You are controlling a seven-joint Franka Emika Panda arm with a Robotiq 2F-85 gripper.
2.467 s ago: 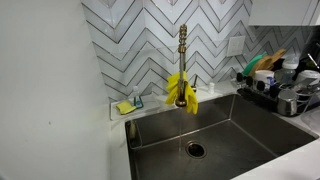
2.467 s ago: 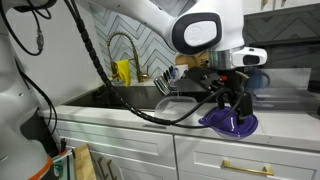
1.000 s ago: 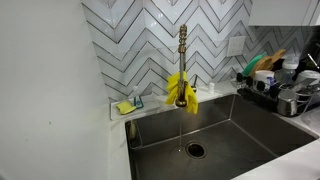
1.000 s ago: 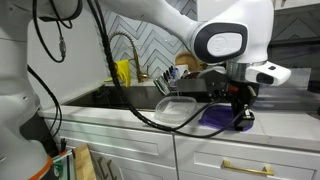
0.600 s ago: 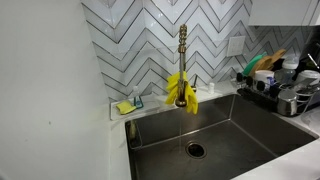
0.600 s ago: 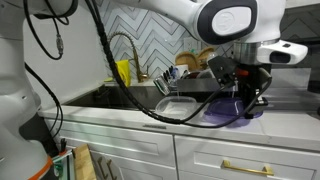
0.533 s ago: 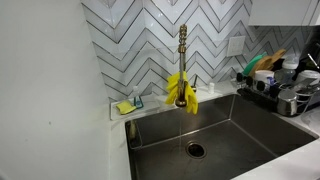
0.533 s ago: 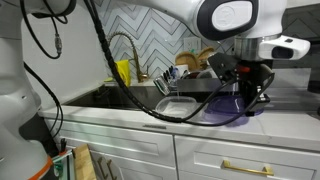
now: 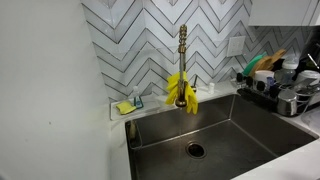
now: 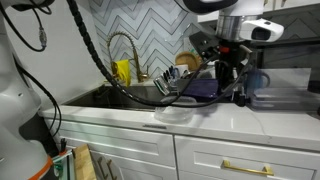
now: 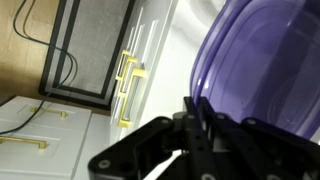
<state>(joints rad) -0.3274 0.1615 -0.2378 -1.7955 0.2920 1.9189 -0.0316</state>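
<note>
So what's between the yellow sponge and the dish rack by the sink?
The tall tap, with yellow rubber gloves draped over it, stands between the yellow sponge and the dish rack. That shows in an exterior view.

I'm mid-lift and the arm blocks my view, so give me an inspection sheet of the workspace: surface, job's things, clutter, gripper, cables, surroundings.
Surface: white counter beside a steel sink.
Job's things: purple bowl, translucent, held by its rim, apparently clear of the counter.
Clutter: yellow rubber gloves draped on the faucet; sponge in a holder; loaded dish rack.
Gripper: gripper shut on the purple bowl's rim.
Cables: black cable bundle hangs from the arm across the sink area.
Surroundings: chevron tile wall; white cabinet with gold handles.
</note>
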